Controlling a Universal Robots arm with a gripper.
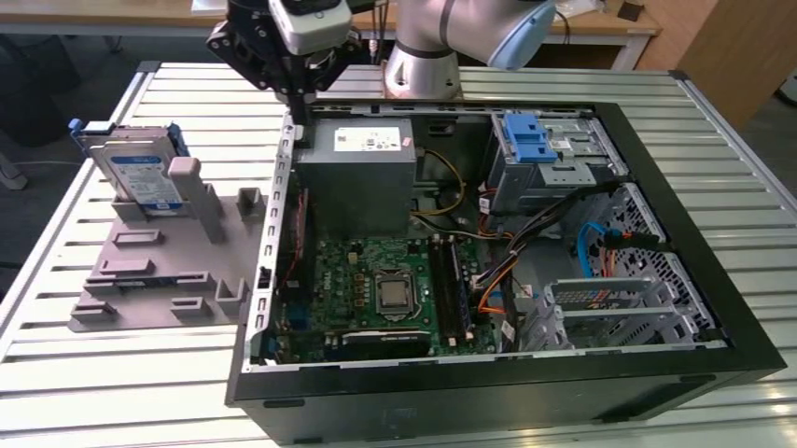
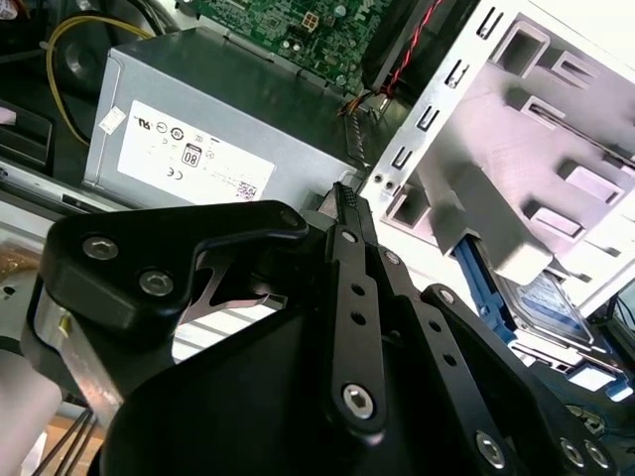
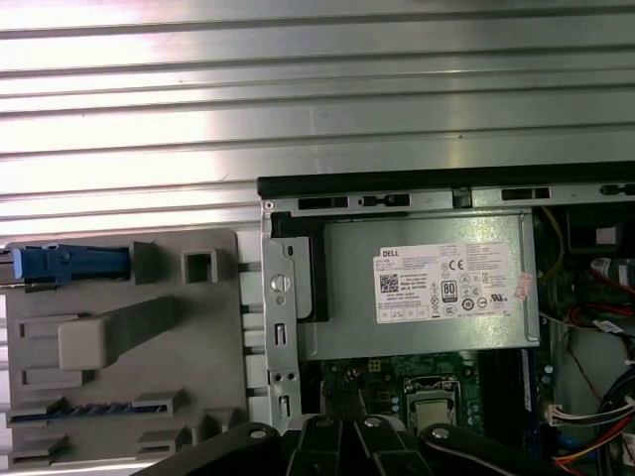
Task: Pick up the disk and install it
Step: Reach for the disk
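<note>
Your black two-finger gripper [image 1: 299, 91] hangs over the far left corner of the open black computer case [image 1: 498, 401], fingers pressed together with nothing between them.

Note, from the exterior view's left to its right:
- The disk [image 1: 134, 173], a flat silver rectangular drive with a white-and-blue label in a blue plastic carrier, stands on edge in a slot at the far corner of the grey plastic fixture [image 1: 149, 280] on the slatted metal table [image 1: 75, 392].
- From your gripper it lies toward the exterior view's left and lower, well apart.
- Its label faces the table's near edge. Its long axis looks roughly upright, leaning slightly.
- In the first wrist view the disk [image 3: 69, 263] is a thin strip parallel to the case's rear wall.
- The grey power-supply box [image 1: 361, 168] sits just below your gripper.
</note>
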